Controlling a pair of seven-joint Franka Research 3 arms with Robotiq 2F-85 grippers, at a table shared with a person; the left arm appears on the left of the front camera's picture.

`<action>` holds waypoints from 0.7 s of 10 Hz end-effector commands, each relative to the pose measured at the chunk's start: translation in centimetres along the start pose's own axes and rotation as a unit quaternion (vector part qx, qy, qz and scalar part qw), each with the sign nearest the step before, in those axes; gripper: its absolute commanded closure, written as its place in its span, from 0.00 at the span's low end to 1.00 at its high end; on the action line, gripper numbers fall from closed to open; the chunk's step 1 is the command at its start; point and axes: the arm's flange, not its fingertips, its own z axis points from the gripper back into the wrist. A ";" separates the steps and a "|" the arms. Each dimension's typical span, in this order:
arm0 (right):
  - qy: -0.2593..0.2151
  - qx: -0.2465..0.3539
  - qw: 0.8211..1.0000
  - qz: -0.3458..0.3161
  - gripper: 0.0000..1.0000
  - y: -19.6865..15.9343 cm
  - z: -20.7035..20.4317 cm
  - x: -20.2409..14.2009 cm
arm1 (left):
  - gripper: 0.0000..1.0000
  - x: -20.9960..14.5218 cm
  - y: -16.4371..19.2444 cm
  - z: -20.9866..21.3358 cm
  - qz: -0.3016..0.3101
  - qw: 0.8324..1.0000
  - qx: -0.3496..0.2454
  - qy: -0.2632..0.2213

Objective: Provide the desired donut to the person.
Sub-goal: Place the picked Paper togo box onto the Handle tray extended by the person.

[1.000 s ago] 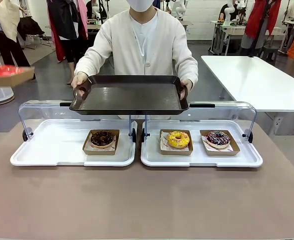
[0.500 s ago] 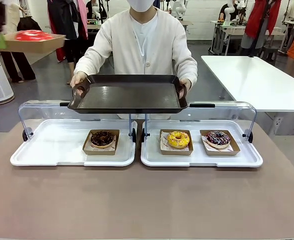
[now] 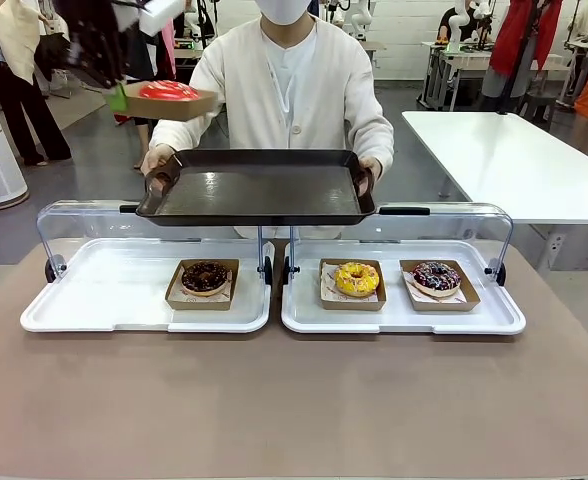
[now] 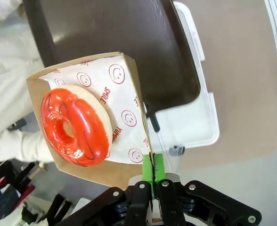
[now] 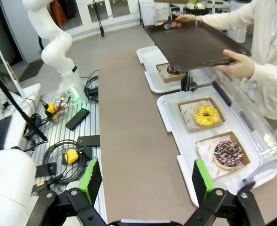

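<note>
Donut (image 3: 169,90) with red icing sits in a shallow cardboard box (image 3: 164,104), held in the air above the picture-left end of the dark serving tray (image 3: 259,192). The person (image 3: 292,85) holds that tray level with both hands. I read my left gripper (image 4: 153,165) as clenched on the box's near edge, green pads pinching the cardboard wall. In the left wrist view, the paper liner (image 4: 123,115) under the donut carries red smiley faces and the word "SMILE"; a second word is partly covered. My right gripper (image 5: 145,182) is released, pads spread wide over the brown table (image 5: 129,141). A chocolate donut (image 3: 205,276), a yellow donut (image 3: 357,278) and a sprinkled donut (image 3: 436,276) rest in the white display trays (image 3: 104,300).
</note>
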 end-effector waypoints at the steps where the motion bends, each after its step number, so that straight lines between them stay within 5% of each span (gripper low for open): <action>1: -0.005 0.001 1.000 0.002 0.00 0.0 0.0 0.0 | 0.99 1.2 0.6 -1.6 -0.005 0.999 -0.002 -0.033; 4: -0.005 0.001 1.000 0.002 0.00 0.0 0.0 0.0 | 0.99 2.5 1.1 -4.1 0.016 0.998 -0.011 -0.060; 6: -0.005 0.001 1.000 0.002 0.00 0.0 0.0 0.0 | 0.99 2.3 1.0 -3.7 0.035 0.997 -0.059 -0.024; 7: -0.005 0.001 1.000 0.002 0.00 0.0 0.0 0.0 | 0.99 2.6 1.5 -4.3 0.006 0.999 -0.022 -0.050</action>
